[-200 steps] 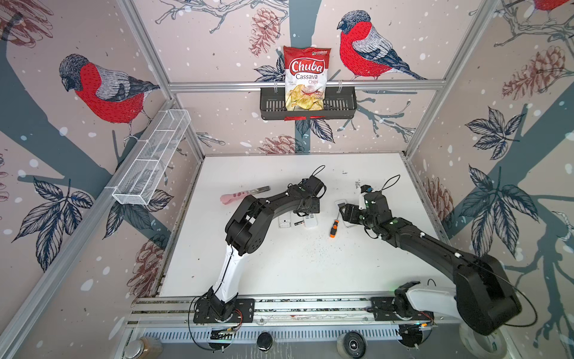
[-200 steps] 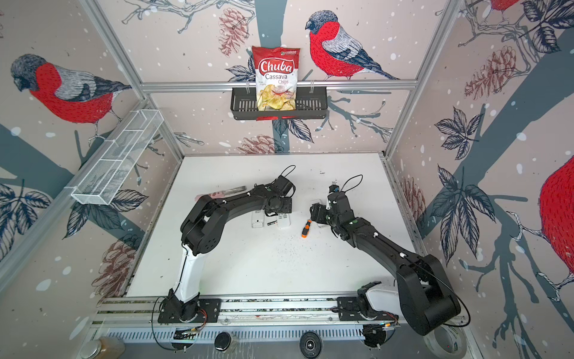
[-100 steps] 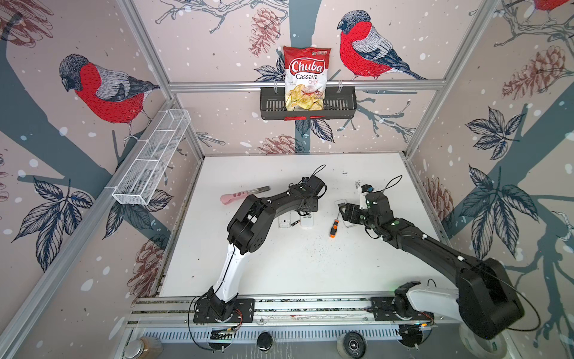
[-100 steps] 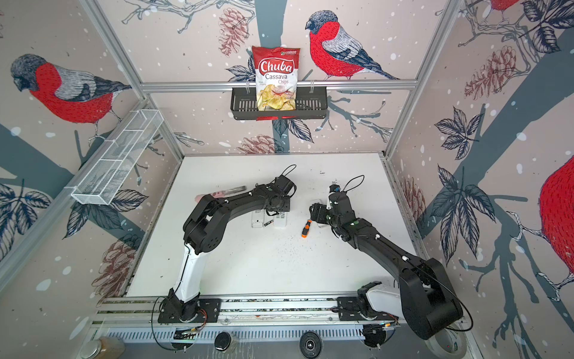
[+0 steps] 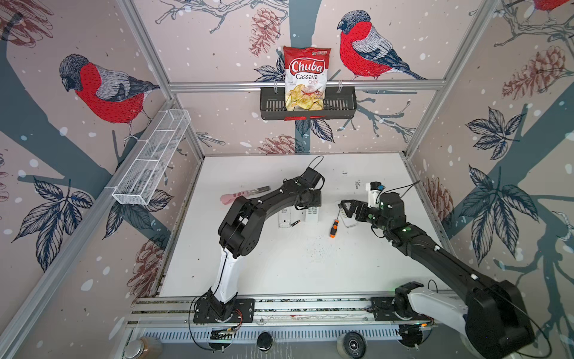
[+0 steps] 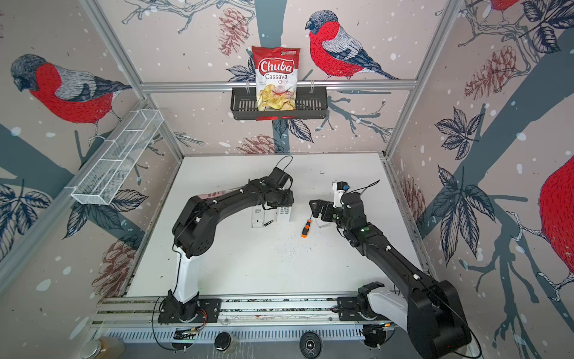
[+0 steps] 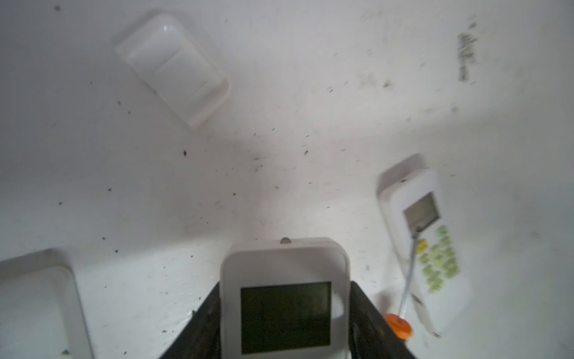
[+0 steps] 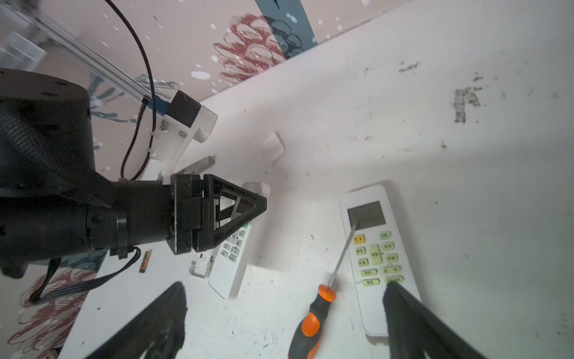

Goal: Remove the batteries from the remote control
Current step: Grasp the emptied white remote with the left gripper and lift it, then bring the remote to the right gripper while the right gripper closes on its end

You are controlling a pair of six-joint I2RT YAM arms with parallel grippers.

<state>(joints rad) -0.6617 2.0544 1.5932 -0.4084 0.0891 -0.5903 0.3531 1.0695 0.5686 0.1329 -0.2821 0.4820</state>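
Two gripper changes in the last second. Left gripper [image 7: 285,286] now clamped across the remote [image 7: 284,258], fingers [image 7: 366,310] snug on both long edges, screen facing up. Right gripper [image 8: 284,289] now spread fully wide, holding nothing, hanging over the screwdriver [image 8: 324,292] and a second remote [image 8: 375,255]. Only one battery [image 5: 295,222] in sight, loose on the table [image 5: 279,273] just beside the gripped remote, nudged slightly left and turned since before. Reads like a swap of roles: left pinning the remote, right freed up for prying. No telling about cells left inside. So, no unloading done this second, just setup.
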